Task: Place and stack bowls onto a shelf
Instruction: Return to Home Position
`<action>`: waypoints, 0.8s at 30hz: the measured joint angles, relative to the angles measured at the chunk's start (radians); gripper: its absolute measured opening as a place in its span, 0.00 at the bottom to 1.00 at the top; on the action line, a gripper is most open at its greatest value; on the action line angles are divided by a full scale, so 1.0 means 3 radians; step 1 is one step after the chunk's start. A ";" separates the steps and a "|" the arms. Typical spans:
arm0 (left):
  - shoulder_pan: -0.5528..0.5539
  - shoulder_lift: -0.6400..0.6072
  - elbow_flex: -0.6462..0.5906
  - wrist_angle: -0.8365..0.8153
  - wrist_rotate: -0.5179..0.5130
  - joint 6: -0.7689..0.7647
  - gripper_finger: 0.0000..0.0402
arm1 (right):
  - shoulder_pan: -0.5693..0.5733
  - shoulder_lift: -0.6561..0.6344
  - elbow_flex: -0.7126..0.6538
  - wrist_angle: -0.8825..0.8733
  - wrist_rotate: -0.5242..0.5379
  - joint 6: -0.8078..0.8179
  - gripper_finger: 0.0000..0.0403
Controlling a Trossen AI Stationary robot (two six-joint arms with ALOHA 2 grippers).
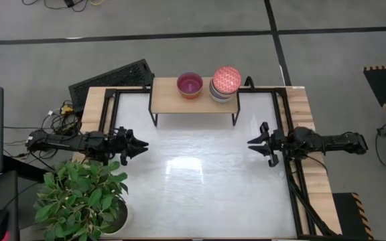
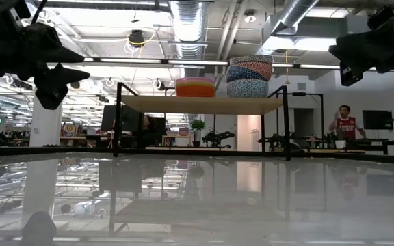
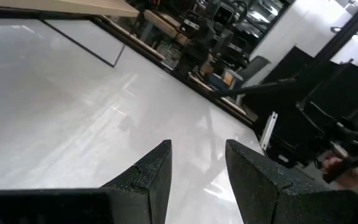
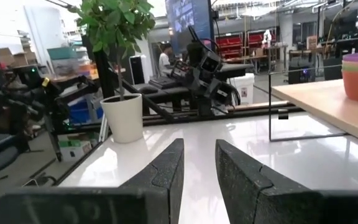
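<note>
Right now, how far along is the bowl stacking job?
Looks nearly done. Every bowl I can see sits on the shelf in two stacks, a magenta bowl topping one, the red-patterned bowl topping the other. Nothing is in hand: the left gripper and right gripper hover open over the table. What seems left is parking the arms.

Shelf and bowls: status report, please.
Right gripper open, empty. Left gripper open, empty, plant close beside. Bowls in two stacks on shelf.

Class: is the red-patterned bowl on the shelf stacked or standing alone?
Stacked: the low view shows the red-patterned bowl sitting on top of a blue patterned bowl on the shelf.
</note>
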 joint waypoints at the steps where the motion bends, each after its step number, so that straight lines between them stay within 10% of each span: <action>1: -0.0001 0.0001 0.0000 -0.0001 0.0013 0.0004 0.34 | 0.0000 -0.0001 0.0000 -0.0013 0.0001 0.0000 0.29; 24: -0.0001 0.0001 0.0000 -0.0003 -0.0002 0.0033 0.34 | 0.0000 0.0000 0.0001 -0.0424 0.0008 0.0008 0.29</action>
